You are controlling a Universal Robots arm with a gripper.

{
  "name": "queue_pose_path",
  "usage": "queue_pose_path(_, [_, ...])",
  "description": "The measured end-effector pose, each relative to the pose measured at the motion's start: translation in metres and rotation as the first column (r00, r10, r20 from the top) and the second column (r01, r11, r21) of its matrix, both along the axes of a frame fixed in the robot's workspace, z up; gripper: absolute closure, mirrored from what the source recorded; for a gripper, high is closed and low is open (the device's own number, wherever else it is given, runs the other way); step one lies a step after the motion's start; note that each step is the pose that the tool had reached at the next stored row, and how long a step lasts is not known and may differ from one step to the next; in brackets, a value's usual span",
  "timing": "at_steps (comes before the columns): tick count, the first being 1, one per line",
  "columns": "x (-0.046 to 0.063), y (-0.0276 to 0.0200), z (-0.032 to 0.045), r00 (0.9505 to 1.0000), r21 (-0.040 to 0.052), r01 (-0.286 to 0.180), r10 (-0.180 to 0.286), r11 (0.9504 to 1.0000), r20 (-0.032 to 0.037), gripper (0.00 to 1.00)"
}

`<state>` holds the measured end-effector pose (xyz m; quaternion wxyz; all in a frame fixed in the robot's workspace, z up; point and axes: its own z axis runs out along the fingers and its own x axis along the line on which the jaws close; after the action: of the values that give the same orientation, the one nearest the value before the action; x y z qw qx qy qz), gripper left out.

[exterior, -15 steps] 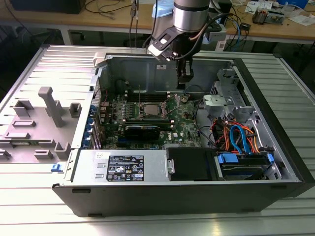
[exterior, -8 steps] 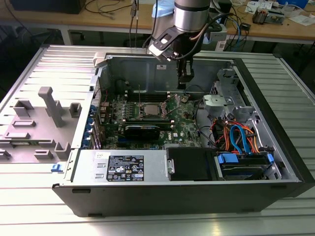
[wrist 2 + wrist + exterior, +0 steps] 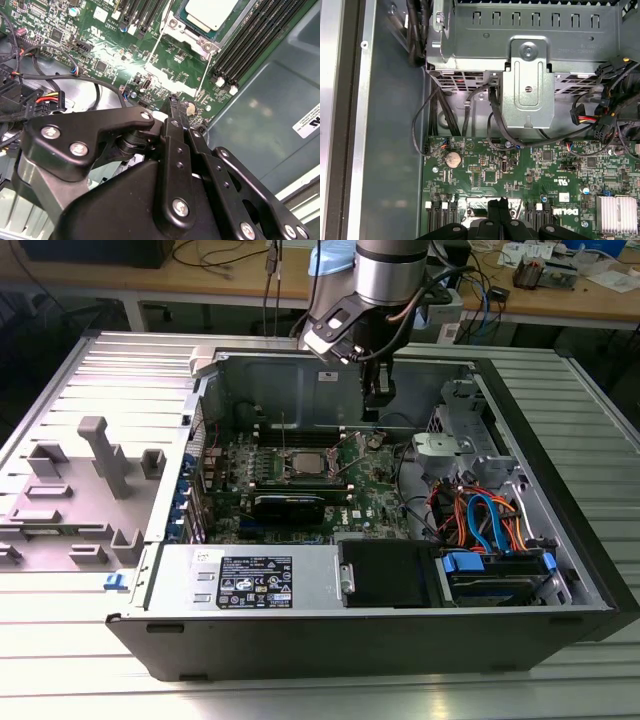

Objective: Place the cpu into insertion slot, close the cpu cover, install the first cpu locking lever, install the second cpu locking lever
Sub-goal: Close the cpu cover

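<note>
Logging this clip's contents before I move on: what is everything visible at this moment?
computer case: one, grey and black, lying open on the ribbed metal table
motherboard: one, green, inside the case
insertion slot: one, silver-rimmed, mid-board
cpu: one, silver, sitting in the slot
memory slots: several, black, beside the slot
coin cell: one, silver, on the board
cables: a bundle, orange, blue and red, exterior view's right
power supply: one, silver, front of the case in the exterior view
plastic fixture: one, grey, exterior view's left
gripper: one, black, shut, above the board near the slot
</note>
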<state>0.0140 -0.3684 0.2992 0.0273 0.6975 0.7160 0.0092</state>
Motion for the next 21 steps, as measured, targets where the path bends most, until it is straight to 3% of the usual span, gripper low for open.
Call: queue_pose_path(21, [0.0044, 0.0, 0.0, 1.0, 0.0005, 0.0, 0.0, 1.0, 0.0, 0.89])
